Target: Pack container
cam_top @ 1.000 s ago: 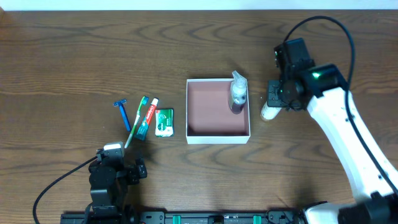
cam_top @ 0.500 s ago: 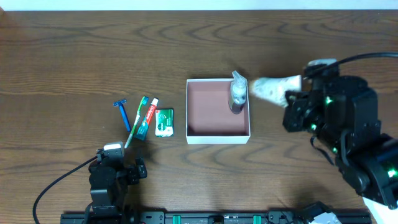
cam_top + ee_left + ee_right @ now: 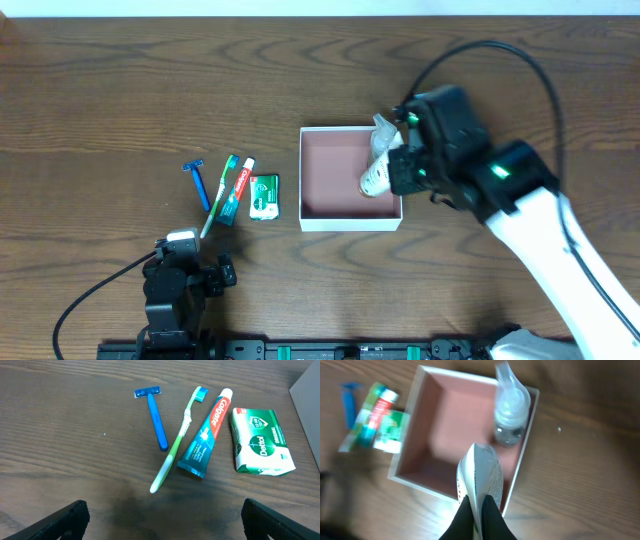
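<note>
The container (image 3: 310, 215), a shallow white-walled box with a pinkish-brown inside, sits mid-table and also shows in the right wrist view (image 3: 417, 420). A clear pump bottle (image 3: 383, 135) (image 3: 511, 410) lies in its right side. My right gripper (image 3: 400, 175) (image 3: 479, 510) is shut on a white tube (image 3: 377, 180) (image 3: 479, 477) and holds it above the container's right front part. My left gripper (image 3: 160, 517) is open and empty at the table's front left, short of the blue razor (image 3: 156, 412), green toothbrush (image 3: 175, 445), toothpaste (image 3: 207, 435) and green soap box (image 3: 261, 442).
The razor (image 3: 197, 180), toothbrush (image 3: 220, 192), toothpaste (image 3: 236, 190) and soap box (image 3: 263, 196) lie in a row left of the container on the dark wooden table. The right arm's cable arches over the table's right side.
My right gripper has lifted the white tube from the table right of the container and carried it left, over the container's right side. The left arm has not moved.
</note>
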Robot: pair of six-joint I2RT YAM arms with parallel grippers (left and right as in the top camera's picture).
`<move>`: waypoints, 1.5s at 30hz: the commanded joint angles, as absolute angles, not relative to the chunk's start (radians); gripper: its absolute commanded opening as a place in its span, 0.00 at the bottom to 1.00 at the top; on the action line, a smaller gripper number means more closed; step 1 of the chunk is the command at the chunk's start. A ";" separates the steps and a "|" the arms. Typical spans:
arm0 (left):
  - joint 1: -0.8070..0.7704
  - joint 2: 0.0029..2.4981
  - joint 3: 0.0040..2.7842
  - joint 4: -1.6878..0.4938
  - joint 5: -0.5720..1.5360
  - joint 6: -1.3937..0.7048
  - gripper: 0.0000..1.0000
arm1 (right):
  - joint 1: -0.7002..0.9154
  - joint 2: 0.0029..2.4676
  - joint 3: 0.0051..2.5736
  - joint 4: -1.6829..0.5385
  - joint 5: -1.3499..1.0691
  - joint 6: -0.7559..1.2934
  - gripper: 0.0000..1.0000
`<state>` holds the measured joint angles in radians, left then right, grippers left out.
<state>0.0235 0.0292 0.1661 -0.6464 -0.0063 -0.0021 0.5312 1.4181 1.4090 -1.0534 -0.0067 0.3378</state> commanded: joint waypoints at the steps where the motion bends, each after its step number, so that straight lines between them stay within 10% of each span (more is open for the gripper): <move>1: 0.028 0.025 0.154 -0.647 -0.007 0.003 0.98 | 0.535 1.482 1.426 -1.043 0.060 0.353 0.01; 11: 0.028 0.026 0.154 -0.647 -0.007 0.003 0.98 | 0.535 1.623 1.426 -1.046 0.059 0.374 0.02; 18: 0.028 0.026 0.154 -0.647 -0.007 0.003 0.98 | 0.535 1.546 1.438 -1.013 0.078 0.366 0.66; 22: 0.028 0.026 0.154 -0.647 -0.007 0.003 0.98 | 0.525 1.417 1.479 -1.031 0.134 0.338 0.82; 45: 0.028 0.026 0.154 -0.647 -0.007 0.003 0.98 | -0.059 1.216 1.484 -1.196 0.276 0.336 0.99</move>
<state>0.0238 0.0292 0.1661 -0.6464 -0.0063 -0.0021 -0.0505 1.1976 1.4891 -1.1938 0.2939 0.3439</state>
